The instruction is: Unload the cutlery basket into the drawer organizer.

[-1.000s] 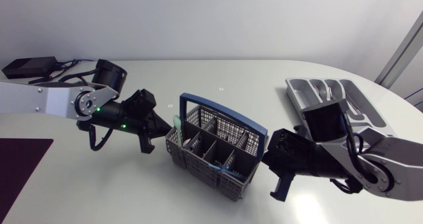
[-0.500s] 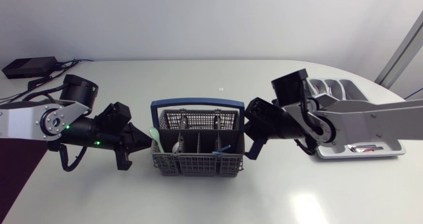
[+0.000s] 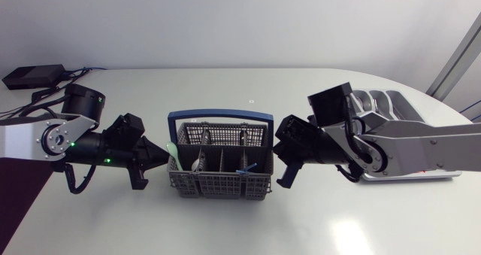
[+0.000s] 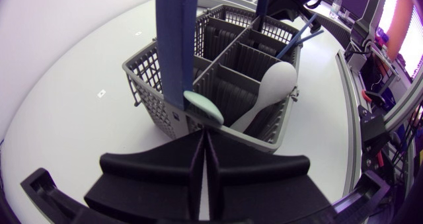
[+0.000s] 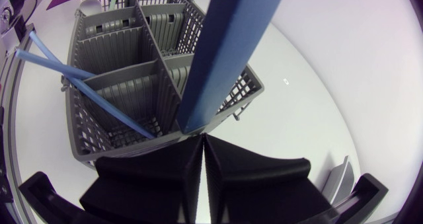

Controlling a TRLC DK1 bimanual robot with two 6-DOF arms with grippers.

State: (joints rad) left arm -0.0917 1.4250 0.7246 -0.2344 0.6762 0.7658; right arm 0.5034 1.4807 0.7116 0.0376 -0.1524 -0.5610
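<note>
The grey cutlery basket (image 3: 218, 172) with its blue handle (image 3: 219, 119) stands mid-table. It holds a pale green spoon (image 3: 173, 151), a white spoon (image 3: 201, 159) and blue sticks (image 3: 246, 165). My left gripper (image 3: 164, 159) is shut, its tips against the basket's left end. My right gripper (image 3: 276, 154) is shut too, tips at the right end. In the left wrist view the shut gripper (image 4: 201, 137) meets the basket (image 4: 158, 98) just below the green spoon (image 4: 203, 106), with the white spoon (image 4: 272, 86) behind. The right wrist view shows its gripper (image 5: 201, 139) under the handle (image 5: 231, 45). The grey drawer organizer (image 3: 383, 101) lies right, half hidden by my right arm.
A black box (image 3: 34, 76) with cables sits at the back left corner. A dark mat (image 3: 11, 202) lies at the table's left edge. Bare white tabletop stretches in front of the basket.
The basket has turned square to the table and slid left, pinched between both shut grippers. My right arm swung from the front right up to the basket's right end; the left drew back leftward.
</note>
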